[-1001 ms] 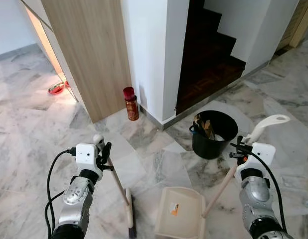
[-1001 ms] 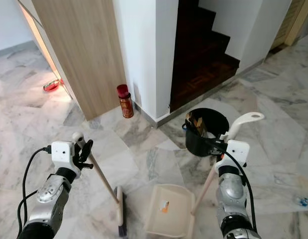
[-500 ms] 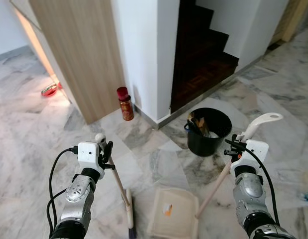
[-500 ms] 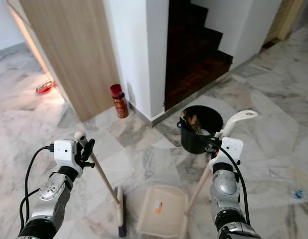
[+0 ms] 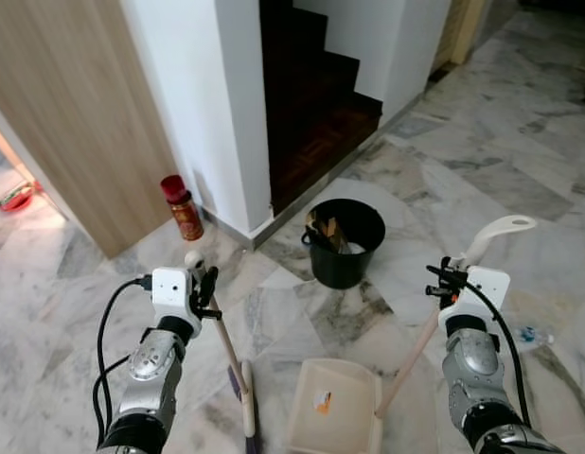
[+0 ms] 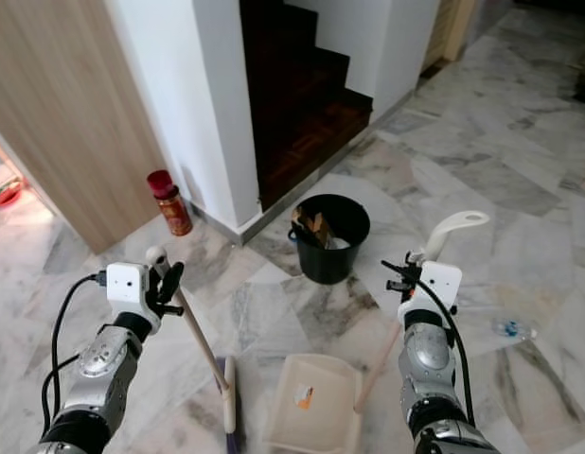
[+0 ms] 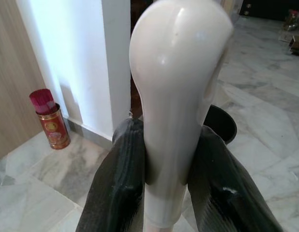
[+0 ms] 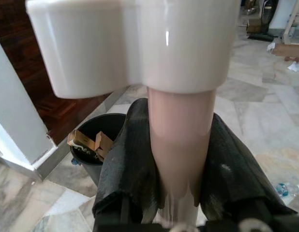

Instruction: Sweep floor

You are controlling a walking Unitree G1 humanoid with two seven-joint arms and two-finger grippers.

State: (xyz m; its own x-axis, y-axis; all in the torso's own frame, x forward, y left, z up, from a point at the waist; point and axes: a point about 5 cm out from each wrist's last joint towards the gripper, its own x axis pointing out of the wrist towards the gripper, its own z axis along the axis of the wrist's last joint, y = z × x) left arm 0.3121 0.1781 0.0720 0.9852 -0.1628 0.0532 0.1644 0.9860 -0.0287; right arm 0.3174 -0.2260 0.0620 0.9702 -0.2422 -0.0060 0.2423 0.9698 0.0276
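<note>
- While both tools are in hand, the grips look sound: the left claw point(image 5: 205, 288) is clamped on the broom point(image 5: 226, 350) just under its rounded top, and the right claw point(image 5: 444, 284) is clamped on the dustpan handle point(image 5: 417, 342) below its curved white grip.
- Broom head rests on the marble floor point(image 5: 520, 180) just left of the dustpan point(image 5: 332, 416); the two are near but apart. No dirt pile is readable between them, so a stroke may push nothing in.
- Risk: the broom is held high on a slanted stick. A hard push could make the stick twist or slip between the fingers point(image 7: 121, 179).
- Risk: the pan hangs from a long tilted handle. If its front lip lifts, dust slides under rather than in.
- Risk: the black bucket point(image 5: 345, 241), already holding scraps, stands just ahead of the pan. A wide swing of either stick could knock it over.
- Risk: a small plastic bottle point(image 5: 534, 334) lies on the floor to the right, near the right arm; stepping that way could kick or roll it.
- Red tin point(image 5: 183, 210) by the wall corner stands well apart, low concern.
</note>
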